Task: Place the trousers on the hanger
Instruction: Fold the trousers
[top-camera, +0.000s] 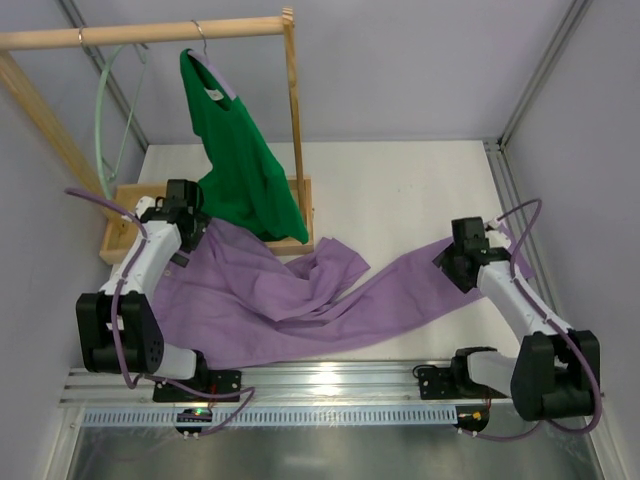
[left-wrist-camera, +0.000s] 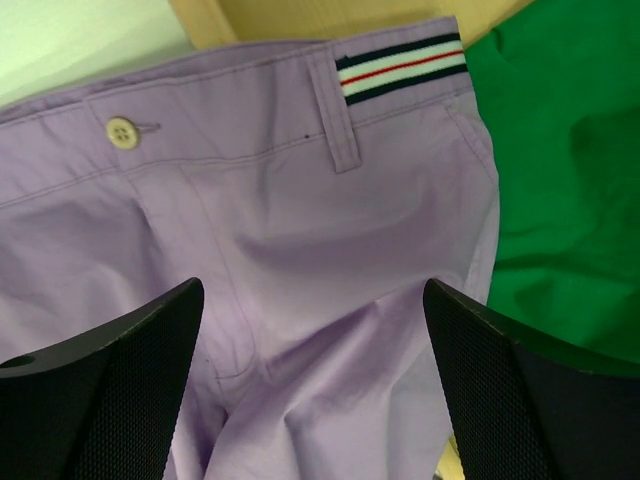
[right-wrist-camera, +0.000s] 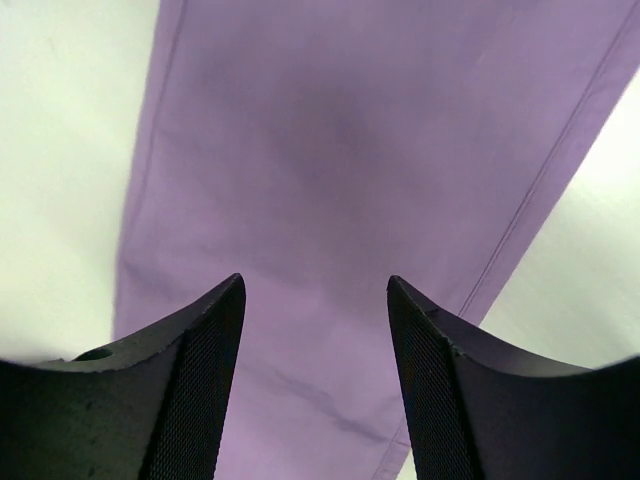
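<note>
Since both tools are open and empty above the trousers (top-camera: 270, 300), the left tool (left-wrist-camera: 312, 290) should pinch the striped waistband (left-wrist-camera: 400, 65), and the right tool (right-wrist-camera: 315, 282) the leg's middle.

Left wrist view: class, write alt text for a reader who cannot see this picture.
Lilac trousers fill the frame, waistband at the top with a pale button and a navy, white and red striped tab. The left gripper holds its black fingers wide open along the bottom edge. A green top lies at the right.
</note>
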